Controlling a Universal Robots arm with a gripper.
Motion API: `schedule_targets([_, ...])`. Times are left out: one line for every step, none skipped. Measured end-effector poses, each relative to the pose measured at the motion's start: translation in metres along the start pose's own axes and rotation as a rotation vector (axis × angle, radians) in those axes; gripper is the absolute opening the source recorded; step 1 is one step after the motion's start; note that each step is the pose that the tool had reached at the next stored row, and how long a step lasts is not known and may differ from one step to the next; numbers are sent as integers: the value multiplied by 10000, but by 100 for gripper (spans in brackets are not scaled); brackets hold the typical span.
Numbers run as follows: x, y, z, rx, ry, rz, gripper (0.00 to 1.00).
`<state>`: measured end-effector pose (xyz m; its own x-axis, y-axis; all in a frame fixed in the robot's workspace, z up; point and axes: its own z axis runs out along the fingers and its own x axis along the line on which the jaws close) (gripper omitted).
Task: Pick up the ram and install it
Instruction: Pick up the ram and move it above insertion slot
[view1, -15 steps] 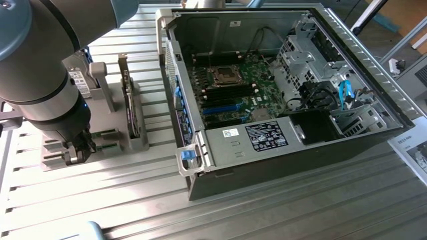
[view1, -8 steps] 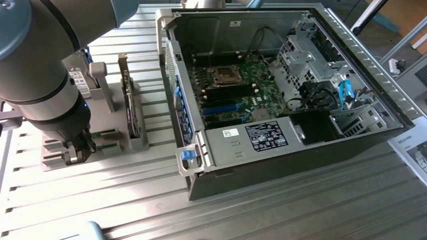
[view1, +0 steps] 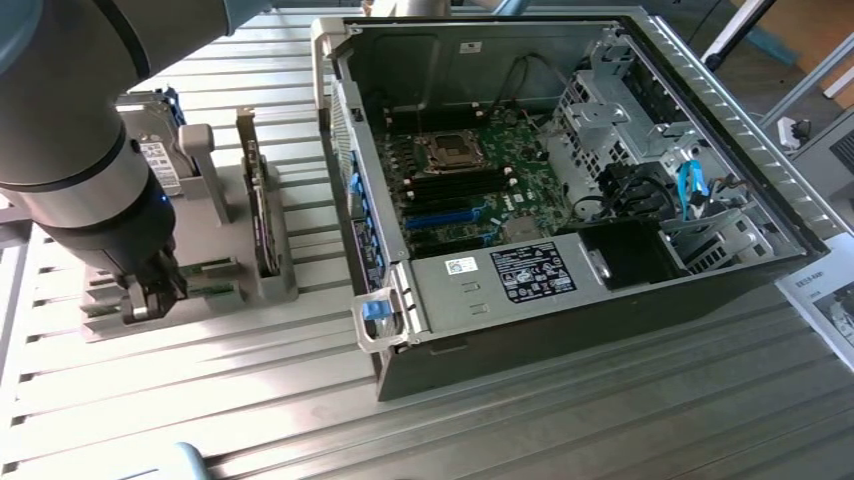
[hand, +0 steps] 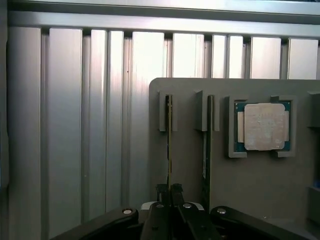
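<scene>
Hand (hand: 169, 191) down, tight on the ram (hand: 169, 140)

The work surface is a table (view1: 574, 430) of ribbed, silvery metal slats laid side by side with dark grooves between them. Strong, uneven light gives the slats a bright glare. Near the exterior view's right edge, 1 printed sheet (view1: 825, 300) lies on it.

A ribbed table (hand: 65, 125) of brushed metal is gleaming beneath a smooth, matt grey plastic holder (hand: 187, 150); the processor (hand: 263, 126) is showing a dull silver metal lid, and the matt black gripper (hand: 169, 192) is pinching the thin board edge of the ram (hand: 169, 140).
</scene>
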<state>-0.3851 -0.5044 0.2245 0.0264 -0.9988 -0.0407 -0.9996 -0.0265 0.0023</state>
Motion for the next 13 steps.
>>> schedule_targets([-1, 0, -22, 1, 1, 0, 13])
schedule_targets([-2, 0, -42, 0, 4, 0, 13])
schedule_targets([-2, 0, -64, 1, 7, -1, 13])
schedule_targets([-4, 0, -101, 0, 10, 0, 13])
schedule_targets([-5, 0, -122, -1, 10, 0, 13])
schedule_targets([-7, 0, -169, 0, 10, 0, 13])
schedule_targets([-8, -1, -192, 0, 11, 0, 13])
schedule_targets([-10, -1, -218, -1, 11, 2, 13])
schedule_targets([-11, -2, -245, 1, 10, 1, 13])
schedule_targets([-11, -2, -276, 1, 9, 0, 13])
schedule_targets([-13, -2, -324, 0, 10, 0, 13])
schedule_targets([-15, -2, -369, -1, 11, 0, 13])
schedule_targets([-17, -2, -427, 0, 10, 0, 13])
